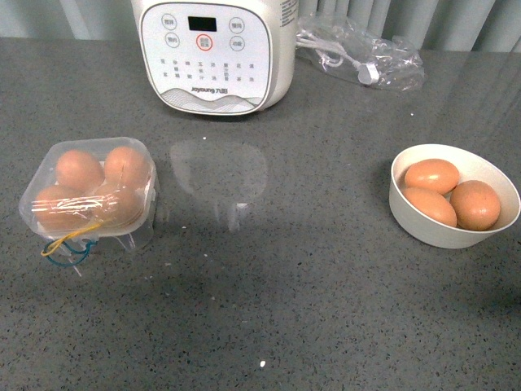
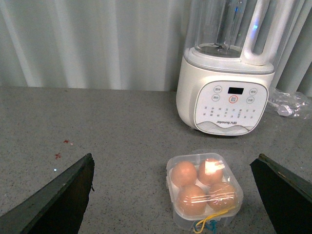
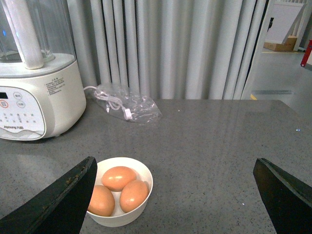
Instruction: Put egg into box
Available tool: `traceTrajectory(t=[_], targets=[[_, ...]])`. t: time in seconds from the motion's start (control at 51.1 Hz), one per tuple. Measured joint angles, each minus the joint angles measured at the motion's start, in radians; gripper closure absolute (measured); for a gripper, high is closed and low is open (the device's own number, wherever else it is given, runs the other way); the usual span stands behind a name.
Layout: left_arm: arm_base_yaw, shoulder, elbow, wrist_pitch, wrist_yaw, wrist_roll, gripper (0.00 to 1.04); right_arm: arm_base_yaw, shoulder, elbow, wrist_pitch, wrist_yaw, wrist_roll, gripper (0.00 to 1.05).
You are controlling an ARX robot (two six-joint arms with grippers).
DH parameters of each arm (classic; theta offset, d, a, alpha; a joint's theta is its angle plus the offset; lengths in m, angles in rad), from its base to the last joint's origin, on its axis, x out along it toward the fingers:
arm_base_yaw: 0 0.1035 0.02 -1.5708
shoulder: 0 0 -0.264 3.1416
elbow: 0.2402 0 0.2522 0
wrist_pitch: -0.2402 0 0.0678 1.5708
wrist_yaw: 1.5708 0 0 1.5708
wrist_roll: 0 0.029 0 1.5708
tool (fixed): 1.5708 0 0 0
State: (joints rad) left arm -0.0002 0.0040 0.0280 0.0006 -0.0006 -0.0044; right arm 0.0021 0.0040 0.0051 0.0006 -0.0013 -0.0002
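The box [image 1: 89, 194] stands at the left of the grey table, its clear lid down over several orange-brown eggs. Yellow and blue bands [image 1: 67, 244] hang at its front. The left wrist view has the box [image 2: 204, 191] between and just beyond the wide-apart fingers of my open left gripper [image 2: 174, 157]. At the right, a round white bowl [image 1: 423, 232] holds three eggs; one egg [image 1: 431, 174] lies on top at the back. My right gripper [image 3: 175, 160] is open and empty, and the bowl [image 3: 122, 219] sits beside its one finger [image 3: 73, 195]. Neither arm shows in the front view.
A white blender [image 1: 213, 53] stands at the back centre, behind the box [image 2: 229, 97]. A clear plastic bag with a white cable [image 1: 362, 53] lies at the back right. Grey curtains [image 3: 170, 48] hang behind the table. The table ends at the far right [image 3: 287, 105].
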Motion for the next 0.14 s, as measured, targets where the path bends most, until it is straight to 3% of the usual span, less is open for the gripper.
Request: traceTrajectory(t=[0.137], targets=[[0.000,0.000,0.000,0.000,0.000,0.000,0.07,0.000,0.000,0.000,0.000,0.000,0.000,0.07]])
